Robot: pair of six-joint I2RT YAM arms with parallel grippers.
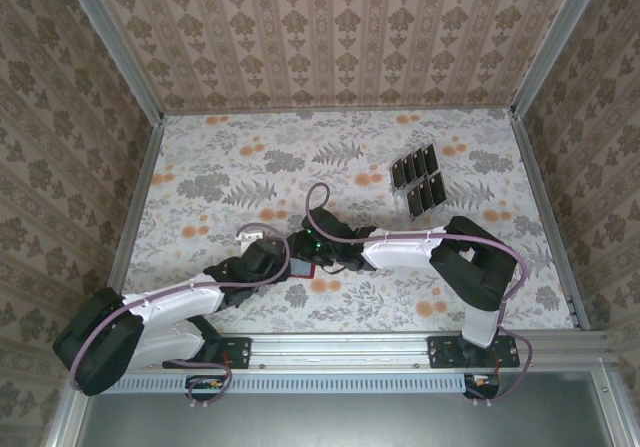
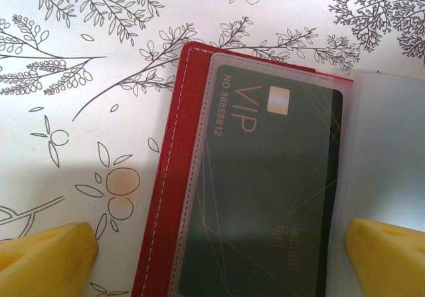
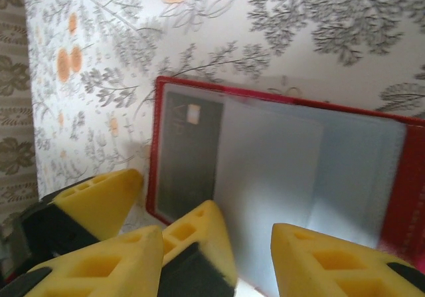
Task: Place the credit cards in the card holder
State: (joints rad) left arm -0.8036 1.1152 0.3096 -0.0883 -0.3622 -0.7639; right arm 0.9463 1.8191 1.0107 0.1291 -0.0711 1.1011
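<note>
The red card holder (image 2: 161,197) lies open on the flowered table, with clear sleeves (image 3: 279,177) spread across its inside. One black credit card (image 2: 272,197) marked VIP sits in the left sleeve and is also seen as the credit card (image 3: 186,157). My left gripper (image 2: 219,264) is open wide just above that page, one finger on the table beside the holder and the other over the clear sleeve. My right gripper (image 3: 219,270) hovers open at the holder's near edge, its right finger (image 3: 332,264) over the sleeves. More credit cards (image 1: 418,182) stand in a clear rack at the back right.
Both arms meet over the card holder (image 1: 300,270) at the table's middle front. Patterned walls with metal rails (image 1: 135,207) enclose the table on three sides. The left gripper's yellow fingers (image 3: 99,197) crowd the space beside my right gripper.
</note>
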